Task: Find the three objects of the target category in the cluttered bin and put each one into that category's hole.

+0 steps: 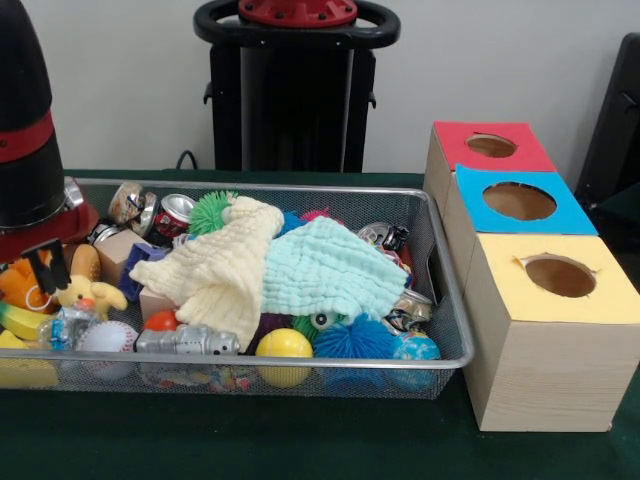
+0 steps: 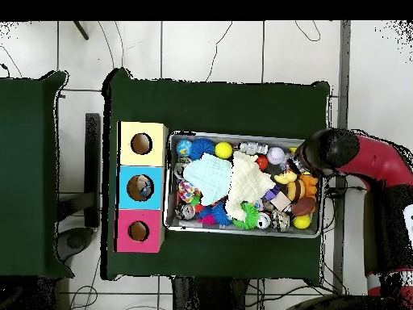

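Two soft muslin cloths, pale yellow [image 1: 215, 270] and mint [image 1: 330, 270], drape the silver wire-mesh bin [image 1: 445, 300], beside the black fingers [image 1: 47, 268], apparently parted and empty. Light, limp: pinch a fold. The red-topped round hole [image 1: 491, 146] lies well beyond.
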You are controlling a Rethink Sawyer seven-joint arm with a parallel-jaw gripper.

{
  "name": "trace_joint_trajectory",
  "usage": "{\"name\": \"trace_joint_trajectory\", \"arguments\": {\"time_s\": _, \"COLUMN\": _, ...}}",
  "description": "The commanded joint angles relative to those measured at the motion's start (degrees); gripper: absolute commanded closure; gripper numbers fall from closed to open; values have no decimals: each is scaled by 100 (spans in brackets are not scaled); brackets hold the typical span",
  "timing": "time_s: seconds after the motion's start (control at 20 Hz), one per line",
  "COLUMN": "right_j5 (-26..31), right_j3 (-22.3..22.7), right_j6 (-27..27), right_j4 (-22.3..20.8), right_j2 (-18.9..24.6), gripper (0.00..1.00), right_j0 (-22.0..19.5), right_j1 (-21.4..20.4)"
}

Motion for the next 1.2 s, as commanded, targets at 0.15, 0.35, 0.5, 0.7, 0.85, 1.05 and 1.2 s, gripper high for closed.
{"name": "trace_joint_trajectory", "arguments": {"time_s": 0.15, "right_j5": -563, "right_j3": 565, "right_j6": -986, "right_j4": -383, "right_j2": 345, "gripper": 100, "right_j0": -120, "right_j1": 168}}
{"name": "trace_joint_trajectory", "arguments": {"time_s": 0.35, "right_j5": -557, "right_j3": 572, "right_j6": -1039, "right_j4": -416, "right_j2": 370, "gripper": 100, "right_j0": -120, "right_j1": 162}}
{"name": "trace_joint_trajectory", "arguments": {"time_s": 0.5, "right_j5": -558, "right_j3": 563, "right_j6": -1070, "right_j4": -468, "right_j2": 346, "gripper": 0, "right_j0": -98, "right_j1": 152}}
{"name": "trace_joint_trajectory", "arguments": {"time_s": 0.7, "right_j5": -535, "right_j3": 519, "right_j6": -1026, "right_j4": -495, "right_j2": 311, "gripper": 0, "right_j0": -50, "right_j1": 159}}
{"name": "trace_joint_trajectory", "arguments": {"time_s": 0.85, "right_j5": -500, "right_j3": 502, "right_j6": -993, "right_j4": -476, "right_j2": 308, "gripper": 0, "right_j0": -43, "right_j1": 181}}
{"name": "trace_joint_trajectory", "arguments": {"time_s": 1.05, "right_j5": -460, "right_j3": 502, "right_j6": -949, "right_j4": -456, "right_j2": 299, "gripper": 0, "right_j0": -32, "right_j1": 194}}
{"name": "trace_joint_trajectory", "arguments": {"time_s": 1.2, "right_j5": -489, "right_j3": 504, "right_j6": -942, "right_j4": -448, "right_j2": 308, "gripper": 0, "right_j0": -54, "right_j1": 209}}
